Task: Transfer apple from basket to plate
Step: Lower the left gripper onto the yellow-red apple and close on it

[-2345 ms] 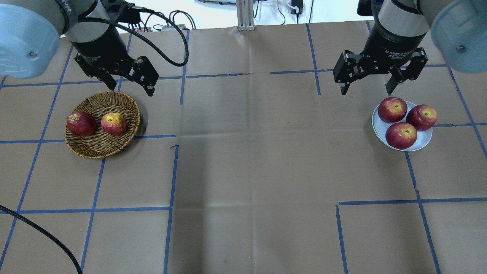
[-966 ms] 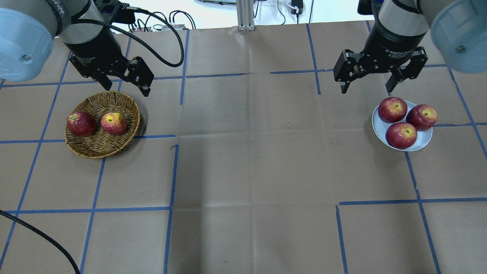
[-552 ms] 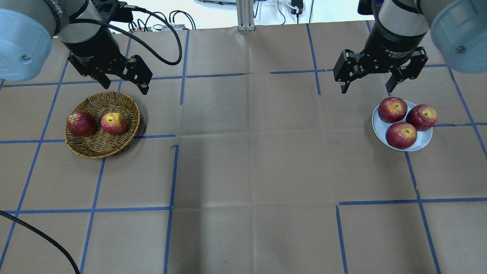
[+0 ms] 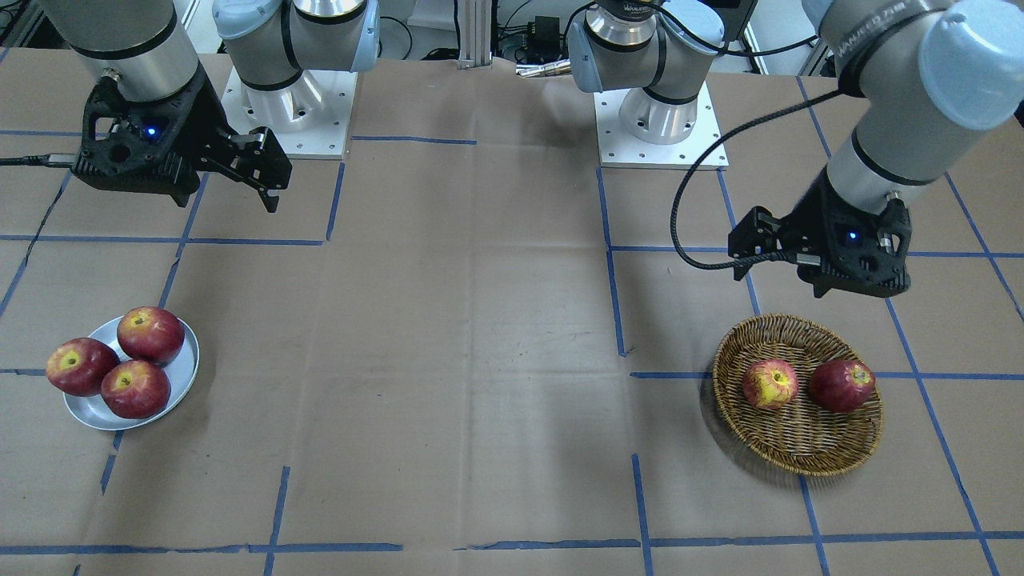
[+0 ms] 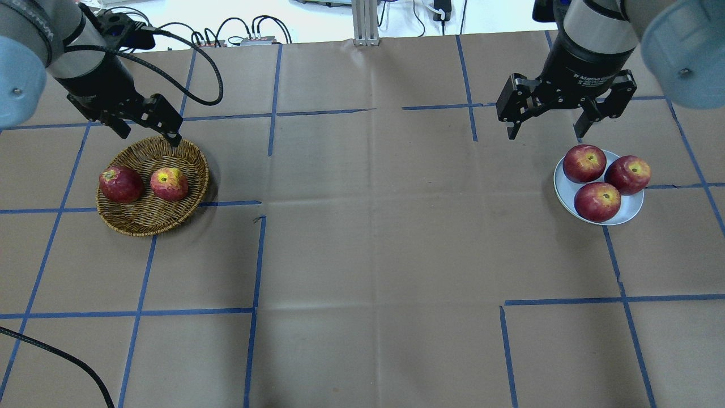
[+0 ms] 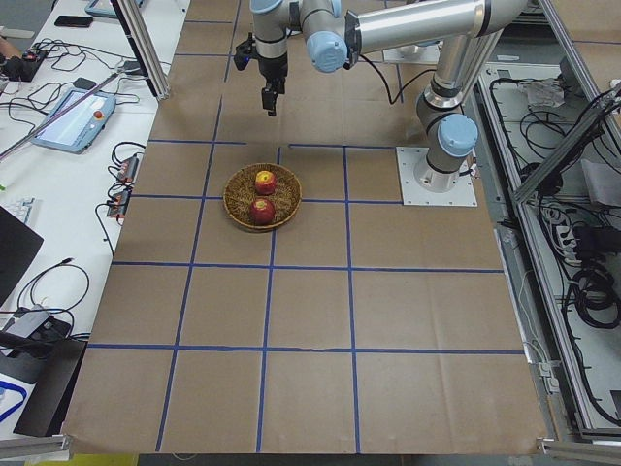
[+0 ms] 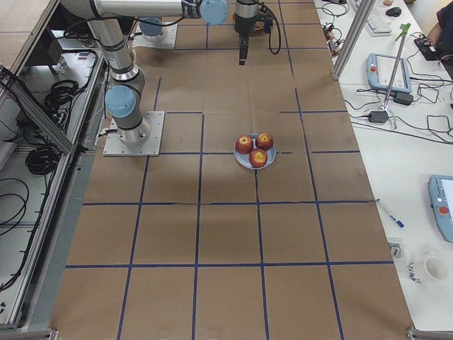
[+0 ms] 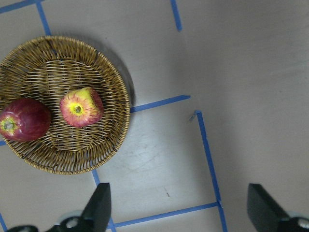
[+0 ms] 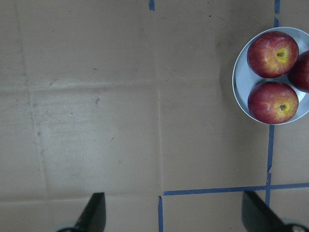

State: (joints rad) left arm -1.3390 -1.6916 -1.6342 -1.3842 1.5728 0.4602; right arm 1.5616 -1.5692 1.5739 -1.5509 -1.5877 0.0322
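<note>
Overhead view: left fingers (image 5: 167,126), spread and empty, hang above the basket (image 5: 170,218), nearer the apple (image 5: 169,184) than the spread right fingers (image 5: 506,110).

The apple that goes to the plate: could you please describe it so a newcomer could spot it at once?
Look to the robot's left half of the table, where a basket holds two apples side by side. The apple is the one nearer the table's middle; unlike the dark apple beside it, it has large yellow patches.
</note>
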